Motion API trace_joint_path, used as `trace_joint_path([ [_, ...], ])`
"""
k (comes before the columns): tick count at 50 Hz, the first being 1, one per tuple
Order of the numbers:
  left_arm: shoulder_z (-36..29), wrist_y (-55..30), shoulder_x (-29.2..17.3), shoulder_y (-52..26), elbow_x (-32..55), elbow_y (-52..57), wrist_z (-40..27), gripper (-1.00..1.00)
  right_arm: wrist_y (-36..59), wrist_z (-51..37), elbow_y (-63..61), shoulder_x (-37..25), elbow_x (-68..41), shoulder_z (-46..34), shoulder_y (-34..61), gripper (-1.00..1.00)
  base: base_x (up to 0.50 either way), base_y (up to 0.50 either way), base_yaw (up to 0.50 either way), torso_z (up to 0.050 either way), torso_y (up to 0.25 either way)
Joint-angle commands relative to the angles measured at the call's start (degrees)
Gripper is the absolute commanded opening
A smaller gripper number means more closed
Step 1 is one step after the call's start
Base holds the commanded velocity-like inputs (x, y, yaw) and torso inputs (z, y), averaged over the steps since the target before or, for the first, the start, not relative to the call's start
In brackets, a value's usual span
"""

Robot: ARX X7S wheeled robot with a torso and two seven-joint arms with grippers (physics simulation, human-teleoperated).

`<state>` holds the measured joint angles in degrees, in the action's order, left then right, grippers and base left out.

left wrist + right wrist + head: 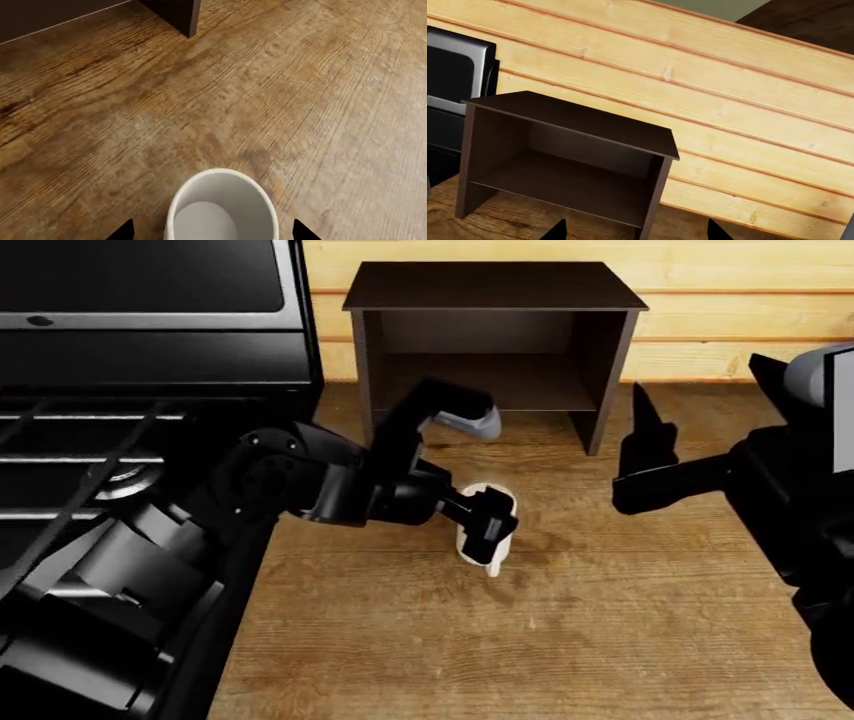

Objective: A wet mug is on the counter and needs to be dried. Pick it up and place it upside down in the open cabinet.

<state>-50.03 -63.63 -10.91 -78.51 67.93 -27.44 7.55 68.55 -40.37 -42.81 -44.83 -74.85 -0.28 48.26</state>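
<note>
Left hand point(483, 523) spread wide around unlabelled white mug point(222, 207) on counter point(280, 100), grip unclear.

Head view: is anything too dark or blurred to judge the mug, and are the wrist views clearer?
Head view: the black left gripper hides most of the mug; contrast is poor there. Left wrist view: sharp, evenly lit, mug cropped at the edge. Right wrist view: crisp, cabinet interior shadowed.
</note>
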Motion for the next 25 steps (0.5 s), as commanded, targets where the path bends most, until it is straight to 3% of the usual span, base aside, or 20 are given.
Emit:
trace_joint_path([
  [1,-0.79,1.14,0.87,0.68,-0.69,-2.90,1.17,1.00,-0.57,0.40,0.01,-0.19,0.62,-0.43,-0.56,1.00,0.00,0.00,0.00,0.000,0.000],
  [13,-1.97,2.23,1.91,1.21,-1.59,-4.89,2.36,1.00,-1.28,0.87,0.12,-0.27,1.51,-0.93,-1.19,1.00,0.00,0.00,0.00,0.000,0.000],
  [14,-2.01,2.36,2.02,1.21,-1.65,-5.13,2.47,-1.00,-1.32,0.89,0.13,-0.30,1.52,-0.93,-1.23,1.00,0.00,0.00,0.00,0.000,0.000],
  [25,-2.07,2.10,2.46,1.37,-1.14,-5.98,2.43,-1.00,-1.58,0.89,0.26,-0.41,1.48,-1.25,-1.28,1.00,0.00,0.00,0.00,0.000,0.000],
])
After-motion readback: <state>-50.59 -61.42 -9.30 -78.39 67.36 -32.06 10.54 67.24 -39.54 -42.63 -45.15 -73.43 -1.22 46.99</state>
